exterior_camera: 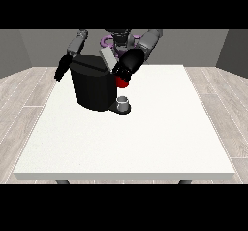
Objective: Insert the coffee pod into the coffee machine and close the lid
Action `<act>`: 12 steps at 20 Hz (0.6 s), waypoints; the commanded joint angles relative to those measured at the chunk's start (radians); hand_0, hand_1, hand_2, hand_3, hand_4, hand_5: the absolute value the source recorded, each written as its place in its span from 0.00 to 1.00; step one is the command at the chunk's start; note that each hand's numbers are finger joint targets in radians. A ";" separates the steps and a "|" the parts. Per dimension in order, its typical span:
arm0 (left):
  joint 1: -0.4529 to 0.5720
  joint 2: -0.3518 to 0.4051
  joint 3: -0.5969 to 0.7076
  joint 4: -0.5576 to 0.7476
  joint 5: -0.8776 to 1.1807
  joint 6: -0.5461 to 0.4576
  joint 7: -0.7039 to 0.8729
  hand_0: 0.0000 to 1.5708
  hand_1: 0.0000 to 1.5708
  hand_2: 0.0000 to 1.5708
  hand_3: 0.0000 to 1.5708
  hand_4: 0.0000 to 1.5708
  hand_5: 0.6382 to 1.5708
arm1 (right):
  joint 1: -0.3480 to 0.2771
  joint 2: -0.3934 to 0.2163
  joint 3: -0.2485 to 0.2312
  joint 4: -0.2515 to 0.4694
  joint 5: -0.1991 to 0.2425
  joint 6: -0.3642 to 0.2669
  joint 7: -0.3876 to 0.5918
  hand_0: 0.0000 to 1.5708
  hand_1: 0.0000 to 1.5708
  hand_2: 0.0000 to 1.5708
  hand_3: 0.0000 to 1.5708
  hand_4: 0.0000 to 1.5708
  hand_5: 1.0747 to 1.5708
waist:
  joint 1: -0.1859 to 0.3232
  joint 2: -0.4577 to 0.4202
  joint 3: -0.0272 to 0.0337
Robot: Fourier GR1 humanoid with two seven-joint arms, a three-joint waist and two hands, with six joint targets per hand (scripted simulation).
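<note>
The broad, matte white table (145, 142) carried a squat, rounded black coffee machine (93, 87), its grey lid (108, 57) tilted up. The hand at the view's right (123, 70) hung beside a red thing at the machine (123, 83), the hand at the view's left (62, 69) hanging beside the machine's other flank; whether either's fingers were apart or together could not be told. A small grey cup-shaped thing (123, 101) sat on the machine's base

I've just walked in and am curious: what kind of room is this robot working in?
Probably a bare test room rather than a kitchen: one large white table, a wood-plank floor, plain grey walls, and only a black coffee machine set out.
</note>
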 commanded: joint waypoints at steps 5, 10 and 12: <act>-0.013 0.037 -0.026 0.001 -0.050 0.041 -0.062 0.64 0.64 0.65 0.46 0.00 1.00 | -0.054 -0.009 -0.009 -0.005 0.019 -0.024 0.042 0.00 0.00 0.00 0.00 0.07 1.00 | 0.008 0.038 -0.0001; -0.004 0.039 -0.028 0.001 -0.087 0.113 -0.030 0.00 0.00 0.44 0.35 0.00 1.00 | -0.037 -0.007 -0.001 -0.021 0.007 -0.003 0.005 0.00 0.00 0.00 0.00 0.06 1.00 | -0.025 0.057 0.0001; 0.032 0.042 -0.021 0.021 -0.082 0.117 -0.059 0.00 0.00 0.40 0.32 0.00 1.00 | -0.022 -0.031 0.020 -0.055 0.019 0.029 0.070 0.00 0.00 0.00 0.00 0.13 1.00 | -0.032 0.023 -0.0005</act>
